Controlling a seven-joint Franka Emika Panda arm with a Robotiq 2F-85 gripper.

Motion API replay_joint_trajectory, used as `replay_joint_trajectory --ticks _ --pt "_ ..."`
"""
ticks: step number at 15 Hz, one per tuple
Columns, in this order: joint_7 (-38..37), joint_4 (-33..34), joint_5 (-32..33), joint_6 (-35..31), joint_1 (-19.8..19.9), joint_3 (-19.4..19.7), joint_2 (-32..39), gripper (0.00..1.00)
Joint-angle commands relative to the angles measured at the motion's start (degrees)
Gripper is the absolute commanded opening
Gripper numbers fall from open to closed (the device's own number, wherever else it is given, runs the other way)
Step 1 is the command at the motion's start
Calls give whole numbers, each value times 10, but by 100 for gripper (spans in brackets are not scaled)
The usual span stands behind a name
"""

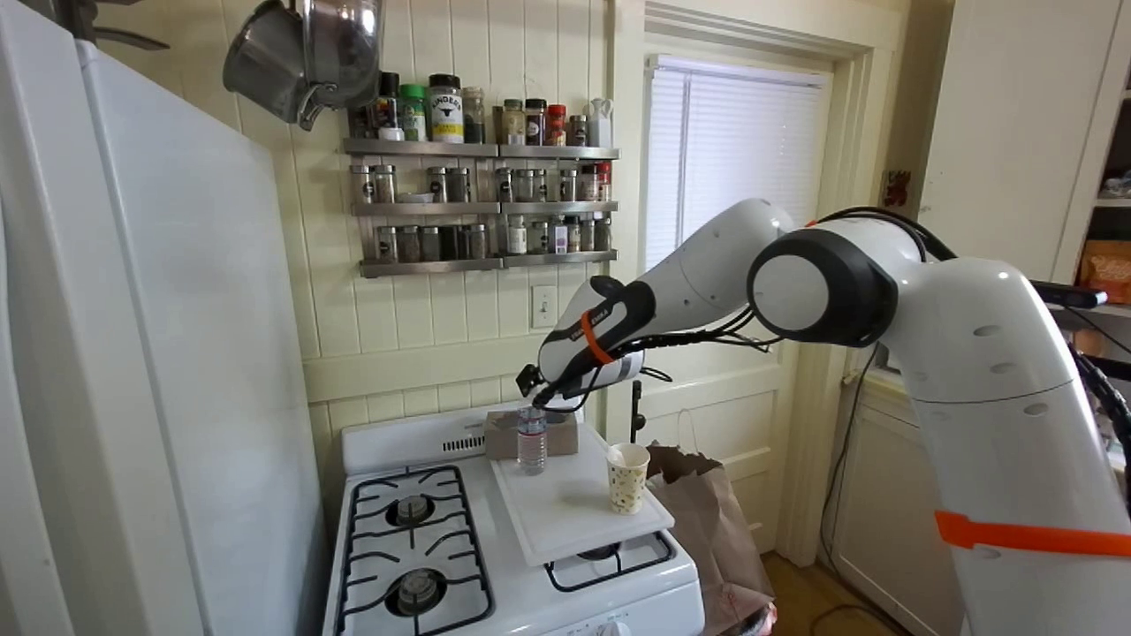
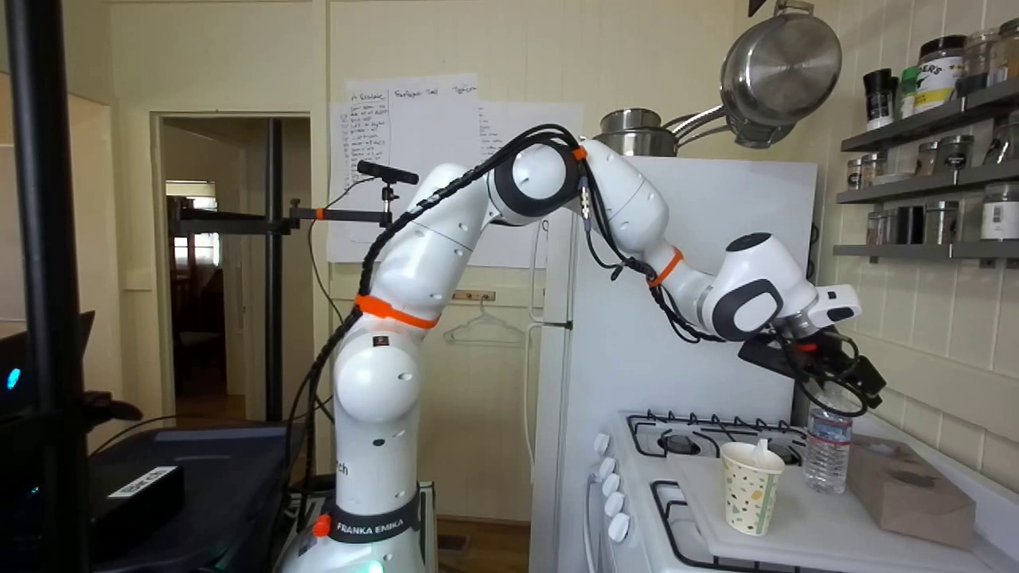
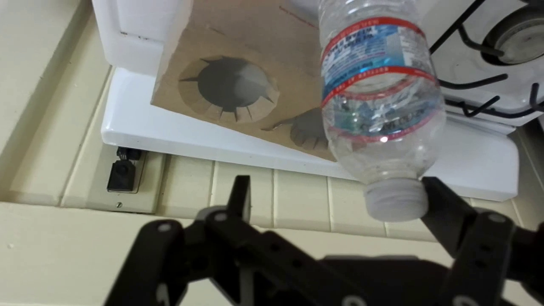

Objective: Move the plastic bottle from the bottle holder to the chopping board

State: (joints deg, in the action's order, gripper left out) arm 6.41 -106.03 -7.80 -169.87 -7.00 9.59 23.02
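Your gripper is unclenched, spread wide; in the wrist view the bottle shows its cap between your fingers, contact unclear. Below the gripper, it stands upright on the board, beside the holder. Only the exterior views show the cup, farther off.

my claw is looking matt, and i am seeing a plastic bottle gleaming clear and ribbed, with a glossy label and a duller plastic cap, while the bottle holder is showing matt cardboard with rough-cut flaps. the chopping board is looking smooth and plastic-like, and the stove is shining like enamel. i am noticing a paper cup, a crumpled paper bag and polished metal pans.
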Motion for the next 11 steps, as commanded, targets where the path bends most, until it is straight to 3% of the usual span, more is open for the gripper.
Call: replay_joint_trajectory --ticks 1,9,10,11 --pt "-42 17 42 56 22 -27 -7 100" --pt "-75 55 66 165 38 -41 -29 100" --pt "-64 51 62 128 44 -48 -19 100" --pt "-64 55 62 141 46 -49 -22 100"
